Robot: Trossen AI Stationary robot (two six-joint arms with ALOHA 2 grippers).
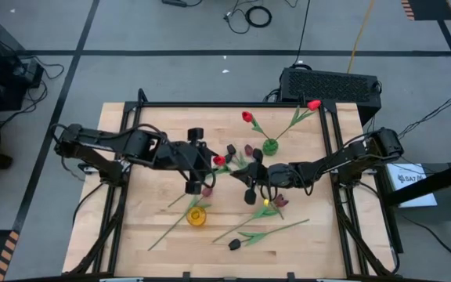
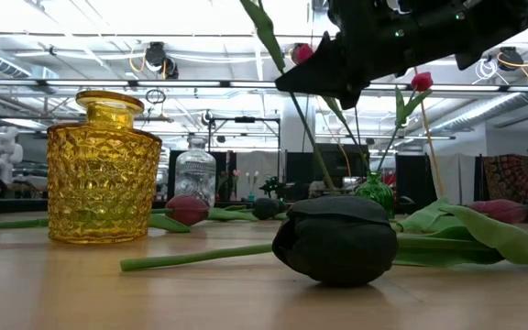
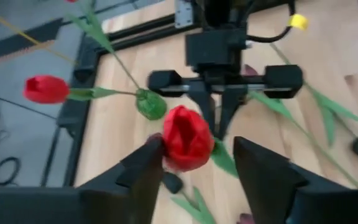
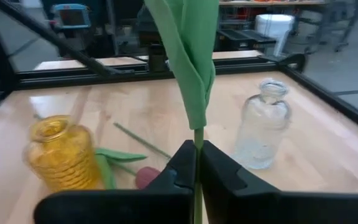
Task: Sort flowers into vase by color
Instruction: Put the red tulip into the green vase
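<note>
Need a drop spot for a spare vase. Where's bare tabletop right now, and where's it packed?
Free: the far-left corner of the table, behind the left arm, and the near-right corner past the loose stems. Crowded: the middle, where the left end effector and right end effector meet, the green vase behind, the yellow vase and black tulip in front.

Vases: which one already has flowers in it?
The green vase, at the table's far side: two red tulips stand in it. The yellow vase nearer the front and the clear vase hold none.
</note>
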